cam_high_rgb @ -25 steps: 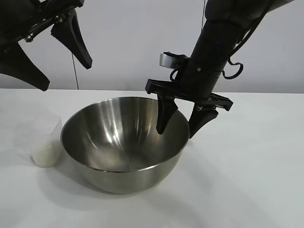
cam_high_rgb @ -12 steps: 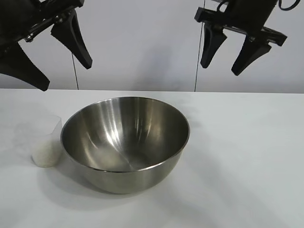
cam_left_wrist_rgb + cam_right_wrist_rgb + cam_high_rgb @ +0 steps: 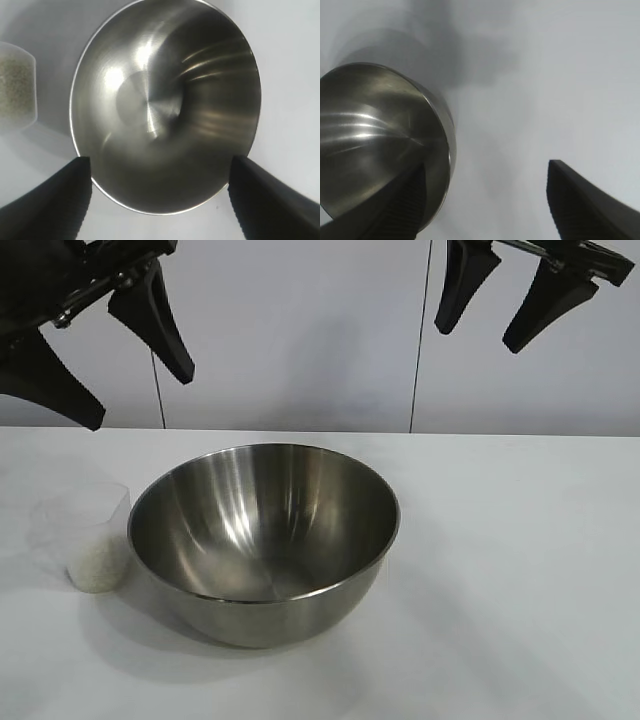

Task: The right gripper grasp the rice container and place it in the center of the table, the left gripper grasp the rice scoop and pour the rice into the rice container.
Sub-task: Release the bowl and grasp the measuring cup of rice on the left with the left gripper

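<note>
The rice container (image 3: 262, 540), a large shiny steel bowl, stands empty on the white table (image 3: 520, 570) near its middle; it also shows in the left wrist view (image 3: 165, 105) and the right wrist view (image 3: 375, 145). The rice scoop (image 3: 92, 537), a clear plastic cup holding white rice (image 3: 97, 567), stands just left of the bowl and shows at the left wrist view's edge (image 3: 15, 90). My left gripper (image 3: 118, 368) hangs open and empty high above the table's left. My right gripper (image 3: 483, 328) is open and empty, raised high at the top right.
A plain grey wall with vertical seams stands behind the table. The tabletop right of the bowl is bare white surface.
My right gripper has let go of the bowl's right rim and risen straight up to the top of the view. The bowl, the scoop and my left gripper have not moved.
</note>
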Controlling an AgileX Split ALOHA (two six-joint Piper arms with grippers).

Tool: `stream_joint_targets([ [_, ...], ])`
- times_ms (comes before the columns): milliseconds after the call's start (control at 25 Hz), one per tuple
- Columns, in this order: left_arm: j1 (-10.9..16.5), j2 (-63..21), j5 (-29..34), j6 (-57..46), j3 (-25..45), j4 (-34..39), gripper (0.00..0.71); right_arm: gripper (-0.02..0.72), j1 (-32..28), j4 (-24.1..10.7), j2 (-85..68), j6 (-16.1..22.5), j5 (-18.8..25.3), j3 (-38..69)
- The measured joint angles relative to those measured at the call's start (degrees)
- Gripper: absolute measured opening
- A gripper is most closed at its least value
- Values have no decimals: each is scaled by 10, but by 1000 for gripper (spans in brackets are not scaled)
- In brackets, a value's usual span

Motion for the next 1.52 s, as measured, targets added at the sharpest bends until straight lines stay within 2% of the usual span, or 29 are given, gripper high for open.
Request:
stream_joint_targets([
  [400,0,0,-81,0,0,13,550,475,0,0,0,0,0,0],
  [800,0,0,-101,0,0,15,550,475,1,2,25,0,-1,42],
  [960,0,0,-96,0,0,52,550,475,1,2,35,0,-3,51],
  [1200,0,0,-97,0,0,147,527,475,1,2,34,0,-3,51],
  [1400,0,-4,-143,37,6,156,517,475,1,1,34,-1,-3,51],
  [1520,0,-43,-209,110,55,156,515,474,1,-3,34,-7,-3,51],
])
